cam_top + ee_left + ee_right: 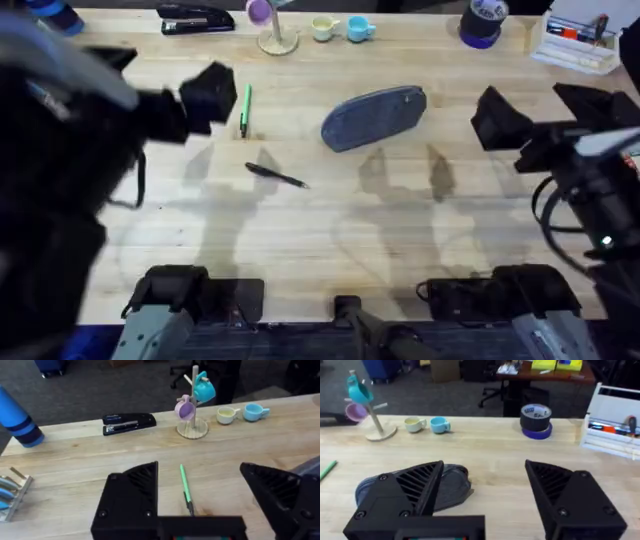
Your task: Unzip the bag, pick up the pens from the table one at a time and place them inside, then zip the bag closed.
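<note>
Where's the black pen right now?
In the overhead view the black pen lies on the table left of centre, just below the green pen and to the lower left of the bag.

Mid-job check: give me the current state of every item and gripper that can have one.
bag: zipped shut, lying flat on the table, nothing inside yet.
green pen: on the table, not picked up.
black pen: on the table, not picked up.
left gripper: open, empty, above the green pen.
right gripper: open, empty, beside the bag.
stapler: closed.
</note>
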`<state>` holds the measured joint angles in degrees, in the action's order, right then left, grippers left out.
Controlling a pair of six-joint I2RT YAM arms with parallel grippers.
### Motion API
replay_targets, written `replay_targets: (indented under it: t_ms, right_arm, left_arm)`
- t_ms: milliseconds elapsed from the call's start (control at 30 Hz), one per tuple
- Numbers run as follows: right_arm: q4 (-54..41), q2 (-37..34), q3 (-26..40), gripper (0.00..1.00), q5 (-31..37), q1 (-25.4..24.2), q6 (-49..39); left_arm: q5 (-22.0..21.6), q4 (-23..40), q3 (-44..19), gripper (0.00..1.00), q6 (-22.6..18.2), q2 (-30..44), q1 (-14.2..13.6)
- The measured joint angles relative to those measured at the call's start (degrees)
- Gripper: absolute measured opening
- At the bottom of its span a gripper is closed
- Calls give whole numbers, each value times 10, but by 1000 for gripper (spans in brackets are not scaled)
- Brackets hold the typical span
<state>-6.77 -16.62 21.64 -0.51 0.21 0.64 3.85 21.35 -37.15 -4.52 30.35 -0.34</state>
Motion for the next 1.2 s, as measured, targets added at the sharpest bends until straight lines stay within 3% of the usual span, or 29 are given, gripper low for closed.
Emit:
replay_targets:
  t_ms: [200, 367, 567, 767, 800, 833, 1000, 1033, 1067, 1200]
  right_arm:
    - [-44, -111, 69, 996, -32, 0, 1]
    - [-78, -179, 124, 995, -44, 0, 2]
    - [-87, -219, 171, 995, -55, 0, 2]
    - [-88, -230, 175, 995, -66, 0, 2]
    - [-89, -230, 175, 995, -68, 0, 2]
    - [-89, -230, 175, 995, -68, 0, 2]
    - [-89, -230, 175, 995, -69, 0, 2]
    - [-90, -230, 175, 995, -72, 0, 2]
    - [-102, -232, 177, 996, -77, 0, 2]
    - [-162, -253, 198, 996, -79, 0, 2]
  left_arm:
    - [45, 37, -110, 993, -18, 150, 0]
    - [68, 66, -166, 993, -24, 224, 0]
    - [90, 71, -180, 992, -26, 257, 0]
    - [108, 74, -180, 993, -26, 260, 0]
    - [127, 108, -180, 993, -51, 262, -3]
    - [138, 132, -180, 992, -81, 275, -19]
    - [149, 145, -180, 993, -136, 310, -81]
    - [150, 144, -180, 993, -150, 319, -100]
    - [155, 144, -180, 993, -213, 351, -168]
    - [160, 140, -180, 994, -271, 391, -222]
